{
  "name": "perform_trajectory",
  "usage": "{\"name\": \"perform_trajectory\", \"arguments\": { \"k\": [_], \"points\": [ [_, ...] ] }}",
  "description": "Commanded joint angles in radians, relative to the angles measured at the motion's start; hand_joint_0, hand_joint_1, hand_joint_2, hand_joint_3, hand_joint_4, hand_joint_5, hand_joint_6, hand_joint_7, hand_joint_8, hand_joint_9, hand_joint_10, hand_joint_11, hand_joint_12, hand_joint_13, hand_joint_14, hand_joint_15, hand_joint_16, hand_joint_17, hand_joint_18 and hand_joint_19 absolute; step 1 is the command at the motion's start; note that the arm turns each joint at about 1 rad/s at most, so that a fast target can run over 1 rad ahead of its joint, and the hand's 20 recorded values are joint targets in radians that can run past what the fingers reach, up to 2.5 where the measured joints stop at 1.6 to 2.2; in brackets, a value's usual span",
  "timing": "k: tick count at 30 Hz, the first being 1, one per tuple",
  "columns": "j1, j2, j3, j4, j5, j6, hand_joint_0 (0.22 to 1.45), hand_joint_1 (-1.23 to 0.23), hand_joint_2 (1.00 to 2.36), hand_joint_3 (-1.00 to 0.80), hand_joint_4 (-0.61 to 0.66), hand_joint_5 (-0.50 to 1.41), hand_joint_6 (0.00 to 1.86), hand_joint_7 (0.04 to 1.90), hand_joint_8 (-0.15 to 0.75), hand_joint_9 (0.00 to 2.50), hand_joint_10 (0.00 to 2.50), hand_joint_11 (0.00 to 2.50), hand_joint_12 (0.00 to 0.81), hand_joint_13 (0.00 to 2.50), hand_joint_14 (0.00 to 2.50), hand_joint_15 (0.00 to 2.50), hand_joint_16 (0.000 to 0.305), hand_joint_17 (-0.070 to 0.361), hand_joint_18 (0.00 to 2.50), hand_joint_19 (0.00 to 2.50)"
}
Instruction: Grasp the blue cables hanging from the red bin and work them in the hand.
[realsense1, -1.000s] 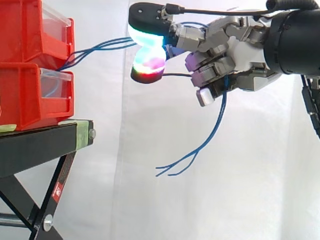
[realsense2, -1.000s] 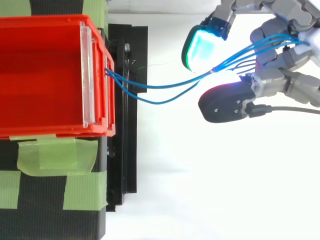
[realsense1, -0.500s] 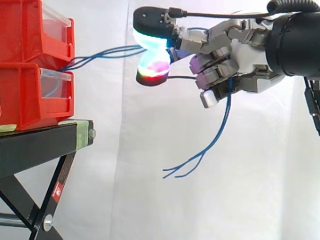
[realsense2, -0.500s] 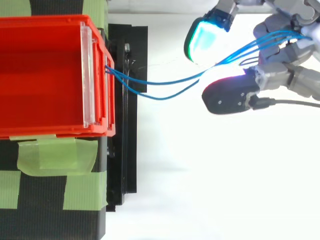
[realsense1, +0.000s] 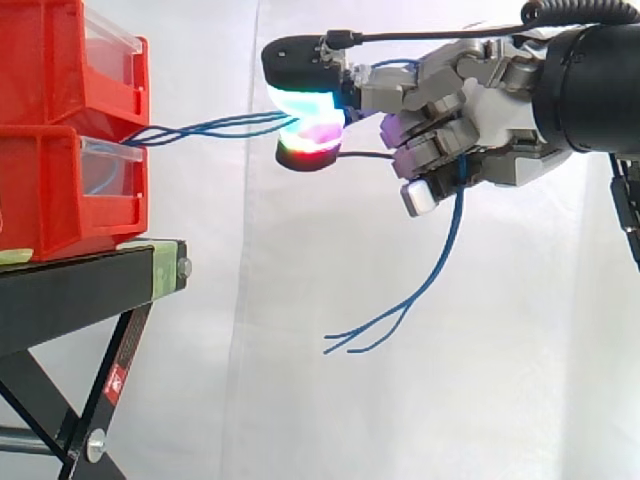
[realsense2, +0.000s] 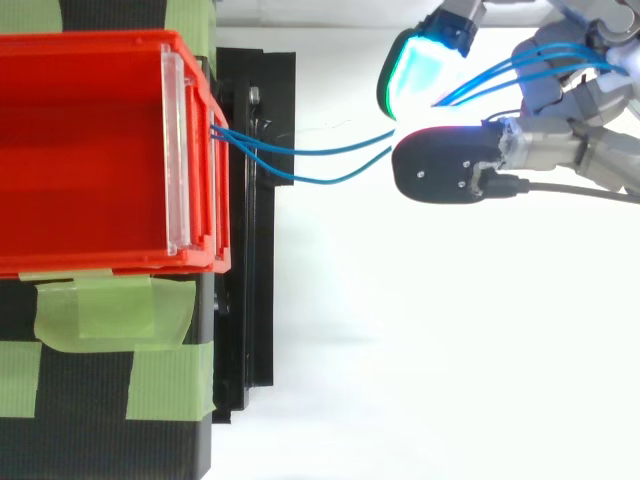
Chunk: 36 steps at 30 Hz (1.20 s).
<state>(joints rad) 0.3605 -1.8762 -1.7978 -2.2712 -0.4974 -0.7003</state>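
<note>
**Hand pinching blue cables off the red bins**

In the side view, two stacked red plastic bins fill the upper left of the frame. They sit on a black metal stand whose edge carries a strip of pale green tape. A white curtain hangs behind everything.

The bundle of thin blue cables leaves the front of the bins about where the upper one meets the lower. It runs almost level to the right, across open air, towards the top centre of the frame. There two glowing fingertip pads of the grey robot hand are closed together on the cables, one above and one below, glowing cyan, green and magenta. The remaining fingers are curled in towards the palm, and the cables pass through them. Below the hand the cables hang down in a loose curve, and their free ends splay out left near the middle of the frame, well clear of the stand.

In the top view, the cables leave the front wall of the bin, just right of its clear plastic front plate. They sag slightly over the stand and vanish between a green-lit pad and a dark-backed fingertip at the upper right. Past the pinch they reappear and run back among the curled fingers of the hand.
</note>
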Motion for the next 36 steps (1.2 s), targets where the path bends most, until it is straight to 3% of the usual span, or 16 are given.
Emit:
{"name": "perform_trajectory", "arguments": {
  "k": [1,5,14,24,29,36],
  "points": [
    [0.003,0.0,0.0,0.012,0.002,-0.002,0.93,-0.7,1.01,-0.79,0.24,0.09,0.71,1.18,0.58,1.71,2.5,2.5,0.706,2.1,2.5,2.15,0.21,0.158,2.5,0.77],
    [0.006,0.0,0.0,0.019,0.014,-0.024,0.9,-0.68,1.01,-0.83,0.25,0.09,0.7,1.18,0.58,1.71,2.5,2.5,0.706,2.1,2.5,2.15,0.21,0.158,2.5,0.77],
    [0.008,0.0,0.0,0.015,-0.012,-0.1,0.91,-0.67,1.01,-0.77,0.25,0.09,0.7,1.18,0.58,1.71,2.5,2.5,0.706,2.1,2.5,2.15,0.21,0.158,2.5,0.77],
    [0.008,0.0,0.0,0.018,-0.01,-0.1,0.93,-0.65,1.01,-0.83,0.25,0.08,0.74,1.15,0.58,1.71,2.5,2.5,0.706,2.1,2.5,2.15,0.21,0.158,2.5,0.77],
    [0.012,0.0,0.0,0.039,-0.007,-0.099,0.87,-0.61,1.0,-0.91,0.25,0.08,0.73,1.16,0.58,1.71,2.5,2.5,0.706,2.1,2.5,2.15,0.21,0.158,2.5,0.77],
    [0.02,0.0,0.0,0.045,0.034,-0.081,0.89,-0.61,1.01,-0.86,0.25,0.07,0.73,1.16,0.58,1.71,2.5,2.5,0.706,2.1,2.5,2.15,0.21,0.158,2.5,0.77]
  ]
}}
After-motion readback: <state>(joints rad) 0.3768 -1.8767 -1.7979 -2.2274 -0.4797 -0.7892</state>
